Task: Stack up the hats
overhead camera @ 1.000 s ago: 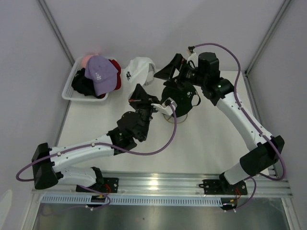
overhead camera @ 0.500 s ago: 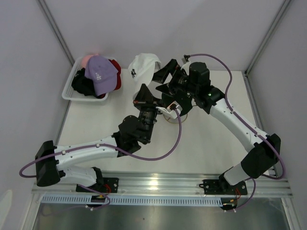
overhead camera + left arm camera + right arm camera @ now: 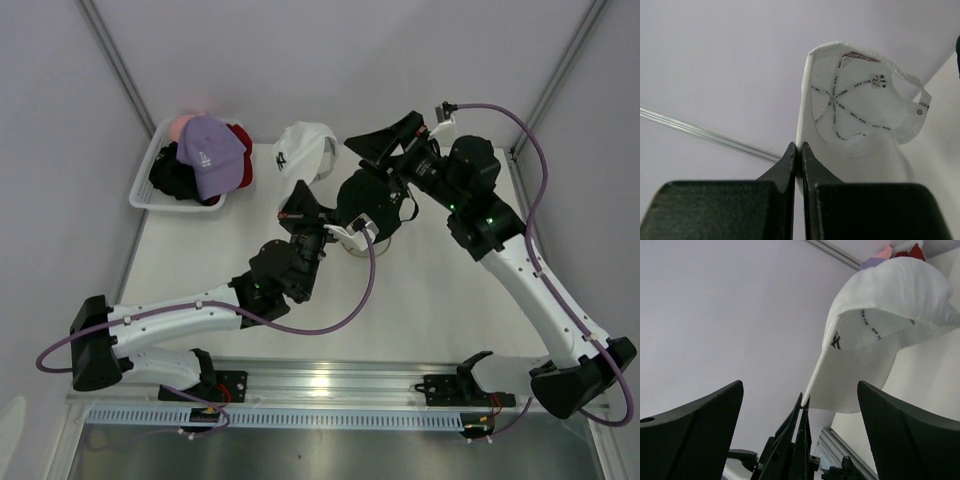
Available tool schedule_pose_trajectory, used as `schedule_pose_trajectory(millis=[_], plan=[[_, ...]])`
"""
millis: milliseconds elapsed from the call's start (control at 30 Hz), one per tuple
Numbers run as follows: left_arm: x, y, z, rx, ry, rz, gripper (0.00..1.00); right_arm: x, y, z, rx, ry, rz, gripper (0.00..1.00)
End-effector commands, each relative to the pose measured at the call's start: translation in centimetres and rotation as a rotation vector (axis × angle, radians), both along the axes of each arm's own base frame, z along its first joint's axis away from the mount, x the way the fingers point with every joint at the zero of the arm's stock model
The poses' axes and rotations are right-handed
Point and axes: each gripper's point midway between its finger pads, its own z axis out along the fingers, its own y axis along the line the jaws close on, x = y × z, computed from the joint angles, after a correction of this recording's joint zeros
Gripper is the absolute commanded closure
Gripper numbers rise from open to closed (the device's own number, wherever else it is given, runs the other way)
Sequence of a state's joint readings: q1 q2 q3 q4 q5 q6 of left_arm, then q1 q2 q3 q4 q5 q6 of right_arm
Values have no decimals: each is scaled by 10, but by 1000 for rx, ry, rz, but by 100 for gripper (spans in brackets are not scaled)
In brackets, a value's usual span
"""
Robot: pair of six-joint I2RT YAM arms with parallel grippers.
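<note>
Top external view: the white cap (image 3: pixel 303 150) is held aloft at far centre, its brim clamped in the left tool (image 3: pixel 298 195). The dark cap (image 3: pixel 372 198) is found just right, beside the right tool (image 3: pixel 388 150), spread wide.

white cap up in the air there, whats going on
The left claw is shut on the brim of the white cap and holds it up off the table. The right claw stands wide open close by, gripping nothing. A dark cap sits mid-table, and a lavender cap tops the pile in the basket at far left.
</note>
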State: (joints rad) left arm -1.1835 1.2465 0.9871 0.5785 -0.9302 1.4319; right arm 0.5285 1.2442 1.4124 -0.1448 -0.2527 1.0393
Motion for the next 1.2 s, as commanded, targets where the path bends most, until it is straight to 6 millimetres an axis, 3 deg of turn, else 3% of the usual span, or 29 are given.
schedule_pose_trajectory(millis=[0,133,267,400,500,533,567,600,633,733,767,833,867,900,933,1000,1033,1067,1133,1167], plan=[[-6,-1,16,-76,-23,-42,99,9,12,8,4,-38,23,1],[-7,-5,20,-82,-29,-57,99,15,34,1,-23,-7,70,3],[-11,-13,15,-53,-32,-80,99,33,49,-25,-74,70,85,7],[-13,-18,9,-39,-23,-94,99,41,63,-21,-75,59,115,14],[-13,-20,5,-36,-16,-99,99,44,70,-12,-66,37,129,29],[-13,-20,5,-38,-16,-99,99,45,71,-10,-65,32,132,49],[-13,-19,5,-38,-15,-96,99,45,72,-9,-66,28,138,60],[-13,-19,6,-40,-16,-94,99,47,73,-8,-65,27,141,87],[-13,-17,7,-43,-18,-91,99,46,74,-7,-65,21,147,97],[-15,-9,16,-79,-31,-73,99,44,77,1,-46,-10,169,100],[-15,-6,22,-110,-34,-65,93,44,79,10,-27,-47,178,100],[-15,6,31,-206,-27,-20,64,45,83,18,-6,-87,196,100],[-15,11,53,-361,-23,-14,21,46,85,27,14,-127,201,100],[-14,17,50,-401,20,31,5,47,87,30,14,-154,203,100],[-15,22,62,-496,43,34,0,51,89,40,34,-206,206,100],[-19,22,51,-675,190,27,1,54,90,47,46,-251,203,100],[-23,24,60,-774,249,3,1,55,89,57,62,-322,201,100],[-30,26,51,-935,342,3,0,55,88,59,67,-351,196,100],[-40,36,53,-1124,414,-18,1,56,83,71,96,-439,170,100],[-44,34,52,-1316,458,-29,0,57,80,71,100,-454,156,100]])
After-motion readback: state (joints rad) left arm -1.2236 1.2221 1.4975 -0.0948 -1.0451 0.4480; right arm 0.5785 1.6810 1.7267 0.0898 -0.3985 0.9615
